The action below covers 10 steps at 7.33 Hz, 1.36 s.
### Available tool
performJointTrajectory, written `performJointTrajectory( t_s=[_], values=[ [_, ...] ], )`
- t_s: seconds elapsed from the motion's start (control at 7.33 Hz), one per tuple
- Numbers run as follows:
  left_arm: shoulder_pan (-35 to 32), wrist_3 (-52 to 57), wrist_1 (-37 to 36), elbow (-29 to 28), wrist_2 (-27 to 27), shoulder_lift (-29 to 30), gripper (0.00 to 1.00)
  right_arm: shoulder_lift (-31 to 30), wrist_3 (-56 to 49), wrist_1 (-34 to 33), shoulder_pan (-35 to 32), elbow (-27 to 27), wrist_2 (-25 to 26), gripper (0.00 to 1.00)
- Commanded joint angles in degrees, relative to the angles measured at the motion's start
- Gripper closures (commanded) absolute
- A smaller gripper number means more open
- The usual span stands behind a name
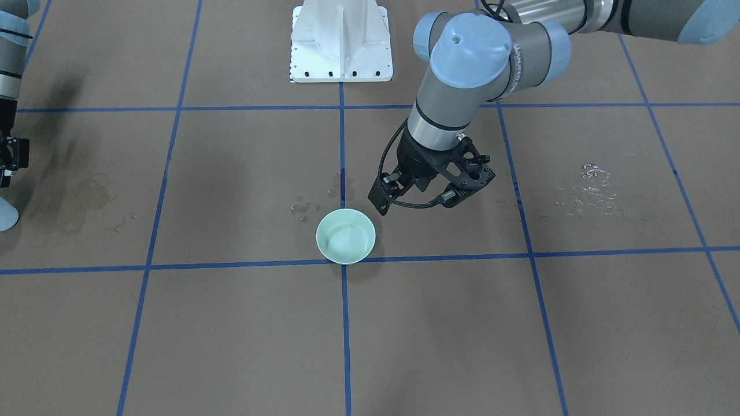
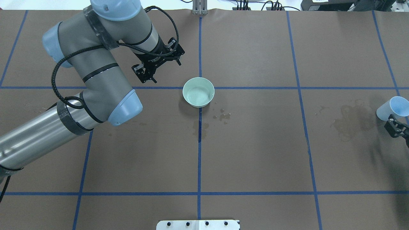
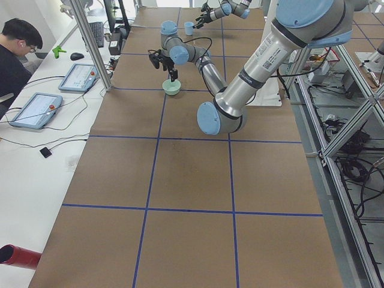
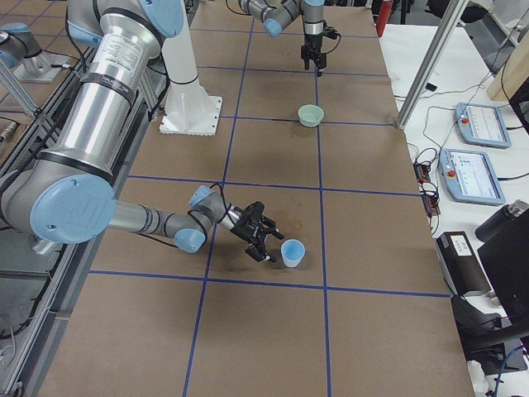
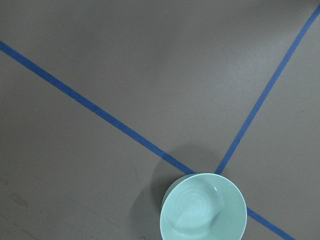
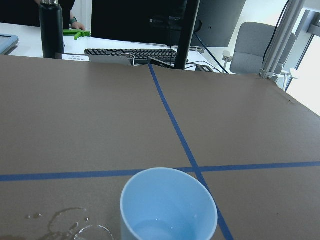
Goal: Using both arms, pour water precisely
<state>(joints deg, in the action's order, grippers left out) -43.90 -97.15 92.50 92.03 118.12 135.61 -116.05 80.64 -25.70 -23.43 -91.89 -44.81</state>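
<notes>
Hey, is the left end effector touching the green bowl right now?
Apart. In the overhead view the left end effector hangs to the left of the green bowl, with bare brown table plainly visible between them.

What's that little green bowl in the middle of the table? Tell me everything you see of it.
The bowl is small, round, pale mint green and glossy like glazed ceramic, with faint rings inside. It stands upright on the brown table cover, at a crossing of blue tape lines. No water can be made out in its bottom. Droplets lie on the cover beside it. The left pincer hangs nearby, not touching it.
</notes>
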Motion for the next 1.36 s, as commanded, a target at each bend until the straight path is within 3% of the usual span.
performJointTrajectory(
  t_s=[0.0, 1.23],
  values=[
    [0.0, 0.0, 0.0, 0.5, 0.0, -0.6, 0.0, 3.8, -3.3, 8.7, 0.8, 8.6, 2.9, 0.0],
    [0.0, -0.1, -0.1, 0.9, 0.0, -1.4, 0.0, 7.5, -9.3, 8.9, 0.8, 9.1, 3.4, 0.0]
  ],
)
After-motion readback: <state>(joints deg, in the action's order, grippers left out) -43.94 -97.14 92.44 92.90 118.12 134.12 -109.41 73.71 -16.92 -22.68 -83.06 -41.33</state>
